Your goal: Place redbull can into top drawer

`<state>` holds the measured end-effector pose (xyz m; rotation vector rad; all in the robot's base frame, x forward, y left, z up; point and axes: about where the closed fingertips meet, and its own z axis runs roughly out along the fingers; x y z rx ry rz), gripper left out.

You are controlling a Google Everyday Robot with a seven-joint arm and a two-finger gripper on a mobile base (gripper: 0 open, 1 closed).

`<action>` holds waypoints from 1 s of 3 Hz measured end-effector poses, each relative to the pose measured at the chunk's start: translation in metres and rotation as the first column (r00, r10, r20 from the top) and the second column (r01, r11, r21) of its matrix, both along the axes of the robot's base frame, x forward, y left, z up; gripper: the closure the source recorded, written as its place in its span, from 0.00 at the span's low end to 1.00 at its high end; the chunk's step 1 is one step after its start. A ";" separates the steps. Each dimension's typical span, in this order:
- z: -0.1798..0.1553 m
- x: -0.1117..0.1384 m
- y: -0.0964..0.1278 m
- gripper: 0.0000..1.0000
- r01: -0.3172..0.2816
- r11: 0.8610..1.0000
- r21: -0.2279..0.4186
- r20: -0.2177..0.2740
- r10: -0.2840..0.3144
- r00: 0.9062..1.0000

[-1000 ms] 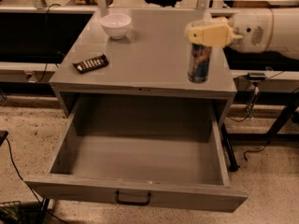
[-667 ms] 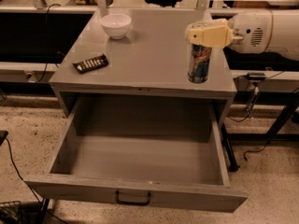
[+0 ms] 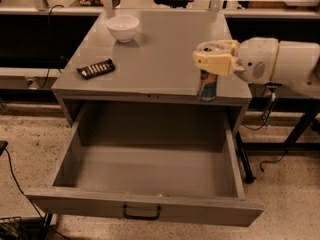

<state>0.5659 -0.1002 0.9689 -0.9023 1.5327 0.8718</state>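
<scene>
The redbull can (image 3: pixel 206 85), blue and silver, is held upright in the air at the front right edge of the grey cabinet top (image 3: pixel 155 59). My gripper (image 3: pixel 214 58) reaches in from the right on a white arm, and its cream fingers (image 3: pixel 212 63) close over the can's top, hiding it. The top drawer (image 3: pixel 90 202) is pulled fully open below, with nothing inside and its dark handle (image 3: pixel 141 213) on the front panel. The can is above the drawer's back right corner.
A white bowl (image 3: pixel 123 28) sits at the back left of the cabinet top. A dark flat remote-like object (image 3: pixel 95 68) lies at the left. Black table legs and cables (image 3: pixel 272 134) stand to the right. A cable (image 3: pixel 12 179) runs over the floor at left.
The gripper and the can have moved a little toward the front edge of the cabinet top and slightly left. The drawer, bowl and dark object have not moved.
</scene>
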 end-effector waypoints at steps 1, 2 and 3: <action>-0.041 0.004 0.012 1.00 0.073 0.996 -0.048 0.102 -0.068 0.992; -0.041 0.019 0.010 1.00 0.139 0.989 -0.044 0.136 -0.132 0.982; -0.041 0.019 0.010 1.00 0.139 0.989 -0.043 0.135 -0.132 0.982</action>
